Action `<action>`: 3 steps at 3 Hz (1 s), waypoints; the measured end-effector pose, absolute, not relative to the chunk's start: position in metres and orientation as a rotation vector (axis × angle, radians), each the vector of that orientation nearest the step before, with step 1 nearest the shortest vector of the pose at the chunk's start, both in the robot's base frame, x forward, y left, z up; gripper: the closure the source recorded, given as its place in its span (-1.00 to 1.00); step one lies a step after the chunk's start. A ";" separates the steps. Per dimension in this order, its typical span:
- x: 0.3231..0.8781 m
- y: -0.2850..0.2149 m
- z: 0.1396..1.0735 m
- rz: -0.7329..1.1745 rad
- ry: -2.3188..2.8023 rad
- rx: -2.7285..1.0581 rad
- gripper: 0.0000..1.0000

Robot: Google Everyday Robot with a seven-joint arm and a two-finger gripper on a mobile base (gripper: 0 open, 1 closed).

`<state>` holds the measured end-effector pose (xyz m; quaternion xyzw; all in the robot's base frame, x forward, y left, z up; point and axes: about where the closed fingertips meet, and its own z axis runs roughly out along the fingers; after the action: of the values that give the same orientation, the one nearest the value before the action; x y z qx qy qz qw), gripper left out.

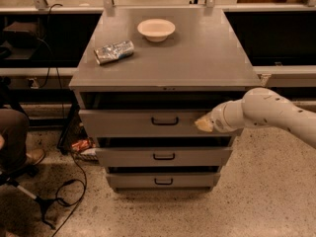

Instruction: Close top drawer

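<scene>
The top drawer (128,123) of the grey metal cabinet stands out only a little, with a narrow dark gap above its front panel. Its small black loop handle (165,121) sits at the centre of the panel. My gripper (203,124) comes in from the right on a white arm and rests against the right part of the drawer front. Two shorter-fronted drawers (163,157) sit below, each pulled out slightly.
On the cabinet top (197,58) stand a white bowl (156,29) and a crushed silver can (114,52). A person's leg and shoe (19,142) are at the left, with cables (69,191) on the floor. Dark recesses lie to the left and right of the cabinet.
</scene>
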<state>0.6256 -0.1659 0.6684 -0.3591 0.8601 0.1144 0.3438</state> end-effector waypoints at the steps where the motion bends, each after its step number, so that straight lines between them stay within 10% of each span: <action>1: 0.640 -0.168 0.671 0.309 2.225 -0.905 1.00; 3: 0.639 -0.167 0.671 0.310 2.225 -0.905 1.00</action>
<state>0.6395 -0.1675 0.6706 -0.3497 0.8598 0.1197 0.3523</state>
